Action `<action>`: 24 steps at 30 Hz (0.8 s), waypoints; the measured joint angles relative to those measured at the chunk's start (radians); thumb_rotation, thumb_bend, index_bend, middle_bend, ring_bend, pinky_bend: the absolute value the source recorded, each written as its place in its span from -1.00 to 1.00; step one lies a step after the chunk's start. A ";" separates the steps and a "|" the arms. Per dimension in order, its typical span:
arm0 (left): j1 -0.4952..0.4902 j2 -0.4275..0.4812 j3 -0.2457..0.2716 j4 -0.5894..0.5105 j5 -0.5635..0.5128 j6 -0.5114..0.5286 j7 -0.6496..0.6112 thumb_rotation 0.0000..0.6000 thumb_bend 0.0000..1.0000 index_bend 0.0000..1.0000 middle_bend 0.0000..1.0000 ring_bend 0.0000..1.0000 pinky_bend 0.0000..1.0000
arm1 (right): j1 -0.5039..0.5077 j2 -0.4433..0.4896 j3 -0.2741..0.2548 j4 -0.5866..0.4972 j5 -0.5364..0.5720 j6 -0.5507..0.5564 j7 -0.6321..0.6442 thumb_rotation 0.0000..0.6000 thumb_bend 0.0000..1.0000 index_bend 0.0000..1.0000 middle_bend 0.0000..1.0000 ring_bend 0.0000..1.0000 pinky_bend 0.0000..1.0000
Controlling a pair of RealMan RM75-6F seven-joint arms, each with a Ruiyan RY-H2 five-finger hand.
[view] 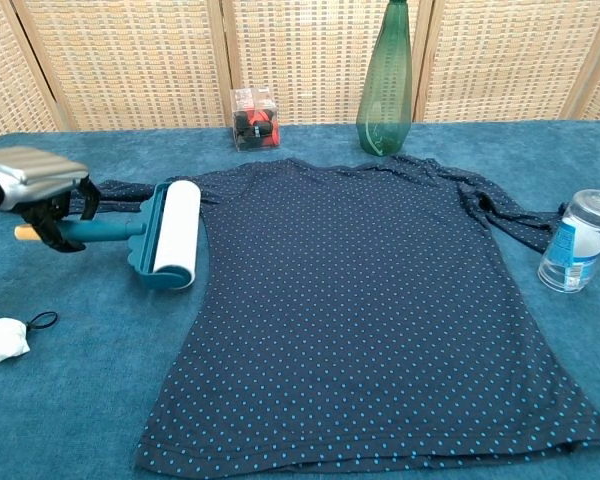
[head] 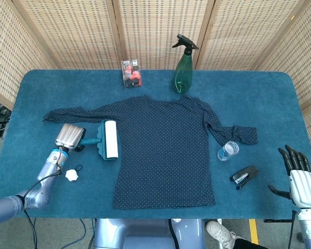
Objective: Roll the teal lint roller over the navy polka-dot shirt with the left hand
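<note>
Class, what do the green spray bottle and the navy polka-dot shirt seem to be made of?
Green spray bottle: probably plastic, translucent and glossy, since light shows through it. Navy polka-dot shirt: soft matte fabric, lying flat, its sleeve crumpled in folds.

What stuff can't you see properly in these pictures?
- Left hand fingers: hidden under its silver back in the head view.
- Roller handle: partly covered by that hand in the chest view.
- Spray bottle top: cut off by the chest view's edge.
- Small box: contents too small in the head view.
</note>
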 measured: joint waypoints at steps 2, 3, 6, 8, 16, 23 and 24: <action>-0.013 0.022 -0.007 -0.038 -0.019 0.004 0.029 1.00 0.25 0.67 0.78 0.50 0.32 | 0.000 0.000 0.001 0.002 0.001 0.000 0.001 1.00 -0.92 -1.00 -1.00 -1.00 -1.00; -0.019 0.030 -0.011 -0.054 -0.031 0.007 0.043 1.00 0.25 0.67 0.78 0.50 0.32 | 0.000 0.000 0.001 0.002 0.002 -0.001 0.001 1.00 -0.92 -1.00 -1.00 -1.00 -1.00; -0.041 0.052 -0.025 -0.101 -0.071 0.017 0.086 1.00 0.23 0.67 0.78 0.50 0.32 | 0.001 0.000 0.004 0.005 0.007 -0.003 0.004 1.00 -0.92 -1.00 -1.00 -1.00 -1.00; -0.059 0.063 -0.034 -0.126 -0.100 0.021 0.112 1.00 0.20 0.67 0.78 0.50 0.32 | 0.001 0.000 0.005 0.007 0.011 -0.003 0.006 1.00 -0.92 -1.00 -1.00 -1.00 -1.00; -0.140 0.052 -0.041 -0.147 -0.180 0.029 0.213 1.00 0.15 0.68 0.78 0.50 0.32 | 0.004 -0.004 0.011 0.022 0.034 -0.020 0.011 1.00 -0.92 -1.00 -1.00 -1.00 -1.00; -0.205 0.005 -0.031 -0.123 -0.259 0.008 0.272 1.00 0.16 0.68 0.78 0.50 0.32 | 0.009 -0.008 0.017 0.043 0.061 -0.044 0.020 1.00 -0.92 -1.00 -1.00 -1.00 -1.00; -0.217 -0.003 -0.027 -0.119 -0.276 0.006 0.284 1.00 0.16 0.68 0.78 0.50 0.32 | 0.009 -0.009 0.018 0.044 0.062 -0.046 0.021 1.00 -0.92 -1.00 -1.00 -1.00 -1.00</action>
